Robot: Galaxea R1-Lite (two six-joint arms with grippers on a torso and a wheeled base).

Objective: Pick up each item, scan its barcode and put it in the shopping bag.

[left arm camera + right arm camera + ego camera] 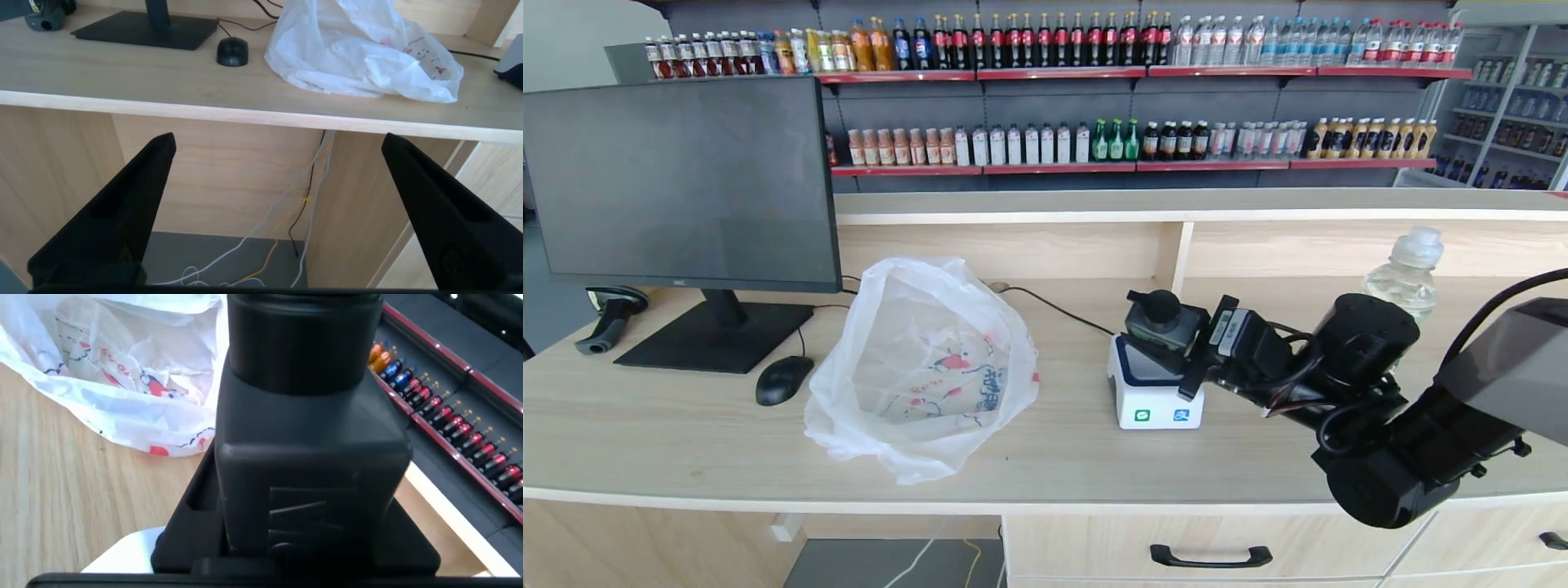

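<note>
My right gripper is shut on a black square bottle with a round cap, holding it right above the white barcode scanner on the counter. The same black bottle looms close in the right wrist view, with the scanner's white edge beneath it. The translucent plastic shopping bag lies slumped and open to the scanner's left, also as bag on the counter top. My left gripper hangs open and empty below the counter's front edge.
A clear water bottle stands at the back right of the counter. A monitor, a black mouse and a handheld scanner occupy the left side. A cable runs behind the bag. Drawers sit beneath.
</note>
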